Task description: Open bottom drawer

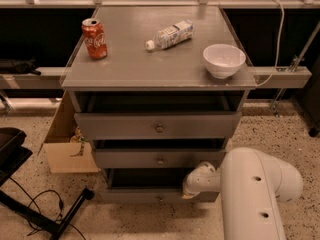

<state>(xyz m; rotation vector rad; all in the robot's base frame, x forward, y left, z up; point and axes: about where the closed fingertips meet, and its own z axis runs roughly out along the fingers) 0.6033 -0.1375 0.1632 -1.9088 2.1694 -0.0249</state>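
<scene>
Gripper [193,186] is low, close to the right end of the bottom drawer [145,197], the lowest grey front just above the floor; whether it is spread or closed I cannot tell. On the tabletop [150,66] are a red can [94,38], a lying bottle [169,34] and a white bowl [224,60]

Looks like a robot test lab to me: speckled floor [280,134], loose cables [35,204], cardboard box [67,156] beside a grey drawer counter [150,64]. The gripper [192,188] sits low at the right end of the bottom drawer [140,196].
</scene>
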